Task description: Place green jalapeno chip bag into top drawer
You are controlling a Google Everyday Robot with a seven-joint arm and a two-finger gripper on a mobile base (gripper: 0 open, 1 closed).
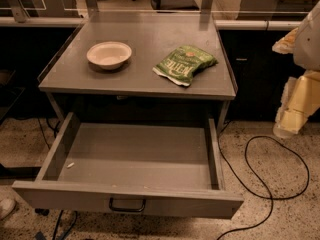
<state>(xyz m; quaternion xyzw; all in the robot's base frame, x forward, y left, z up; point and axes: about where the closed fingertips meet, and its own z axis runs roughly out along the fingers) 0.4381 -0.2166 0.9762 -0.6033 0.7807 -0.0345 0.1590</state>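
Note:
The green jalapeno chip bag [184, 64] lies flat on the grey tabletop [145, 39], right of centre, white lettering up. The top drawer [132, 156] under the tabletop is pulled fully open toward me, and its dark pull handle [127, 204] is at the middle of the front panel. The inside holds only a few small crumbs. My gripper [290, 115] hangs at the far right edge of the view, beyond the table's right side and well apart from the bag. It holds nothing that I can see.
A cream bowl [109, 54] sits on the tabletop left of the bag. A black cable [265, 184] loops on the speckled floor right of the drawer. Dark cabinets stand behind and to both sides of the table.

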